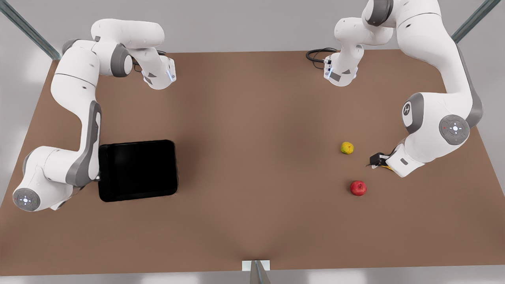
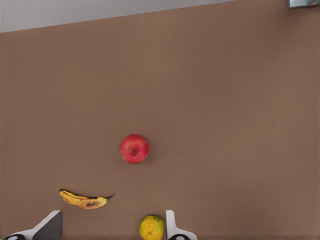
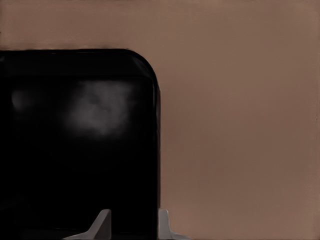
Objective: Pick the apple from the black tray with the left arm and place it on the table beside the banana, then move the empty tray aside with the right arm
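With the apple (image 1: 358,188) already on the table (image 1: 252,177) lower right, my left gripper (image 2: 112,227) spread empty above it, my right gripper (image 3: 132,225) straddles the black tray's (image 1: 138,169) rim, fingers apart; closing comes next.

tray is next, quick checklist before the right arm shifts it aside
1. Apple off the tray and on the table: ok.
2. Apple beside the banana, close but not touching: ok.
3. Tray empty: ok.
4. Left gripper open and holding nothing, above the fruit at the front view's right: ok.
5. Right gripper at the tray's edge, one finger over the tray and one outside its rim: ok.
6. Right gripper clamped on the rim: not ok, it is open.
7. Fingers low enough to catch the rim: cannot tell.
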You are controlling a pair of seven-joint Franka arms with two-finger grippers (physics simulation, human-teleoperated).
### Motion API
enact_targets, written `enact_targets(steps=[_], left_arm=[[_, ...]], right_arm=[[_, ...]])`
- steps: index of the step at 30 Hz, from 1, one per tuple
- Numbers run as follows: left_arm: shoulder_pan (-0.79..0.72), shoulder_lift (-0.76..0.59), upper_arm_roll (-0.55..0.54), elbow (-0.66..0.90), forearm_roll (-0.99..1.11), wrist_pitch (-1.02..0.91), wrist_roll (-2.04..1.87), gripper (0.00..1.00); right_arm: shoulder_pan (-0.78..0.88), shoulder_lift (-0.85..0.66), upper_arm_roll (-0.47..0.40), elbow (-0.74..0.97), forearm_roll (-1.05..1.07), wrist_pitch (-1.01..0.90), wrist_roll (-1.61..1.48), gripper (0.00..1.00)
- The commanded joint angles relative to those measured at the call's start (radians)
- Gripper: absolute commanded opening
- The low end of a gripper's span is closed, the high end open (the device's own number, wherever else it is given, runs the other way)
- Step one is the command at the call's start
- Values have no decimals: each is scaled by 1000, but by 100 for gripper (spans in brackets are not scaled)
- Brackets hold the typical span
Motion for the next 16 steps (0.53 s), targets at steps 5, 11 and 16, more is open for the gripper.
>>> enact_targets(steps=[5, 11, 16], left_arm=[[2, -1, 0, 1, 1, 0, -8, 100], [0, -1, 0, 1, 1, 0, -8, 100], [-8, 6, -8, 4, -2, 13, 9, 100]], right_arm=[[1, -274, 253, 10, 113, -17, 195, 100], [-18, -294, 526, 12, -27, -2, 572, 100], [-18, -289, 523, 12, -27, -2, 604, 100]])
